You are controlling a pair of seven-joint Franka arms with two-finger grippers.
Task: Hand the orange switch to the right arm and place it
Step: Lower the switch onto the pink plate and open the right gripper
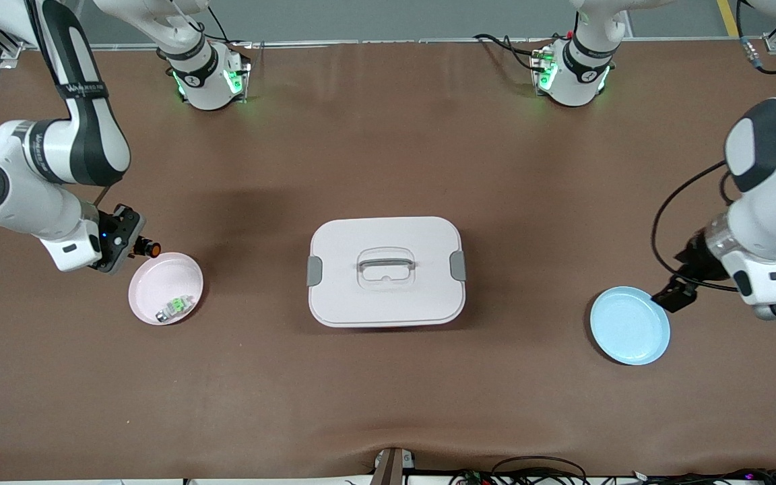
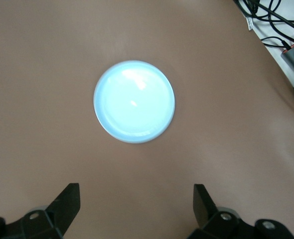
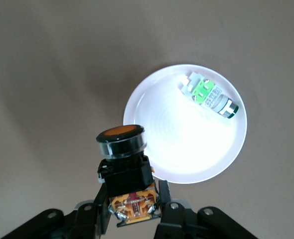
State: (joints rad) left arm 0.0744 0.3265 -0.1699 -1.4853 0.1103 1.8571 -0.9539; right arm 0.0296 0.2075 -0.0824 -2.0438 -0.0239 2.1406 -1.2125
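The right gripper (image 1: 133,247) is clamped on the orange switch (image 1: 150,248), holding it in the air well above the rim of the pink plate (image 1: 152,286), at the edge of that plate toward the robots' bases. In the right wrist view the gripper (image 3: 133,211) pinches the switch (image 3: 123,169) by its black body, with the round orange cap pointing away from the fingers and the plate (image 3: 187,149) beneath it. A small green-and-clear part (image 1: 174,308) lies in the plate, on the side nearer the front camera; the right wrist view shows the same part (image 3: 209,95) resting close to the plate's rim, well apart from the switch.

The left gripper (image 1: 676,294) waits with its fingers spread wide and nothing between them, hanging high above the blue plate (image 1: 629,326). In the left wrist view the gripper (image 2: 136,206) shows both black fingers (image 2: 67,201) standing apart, with the blue plate (image 2: 134,101) lying on the brown table (image 2: 47,74) below.

A white lidded box (image 1: 386,271) with a clear handle and grey clips sits between the two plates, well apart from both.
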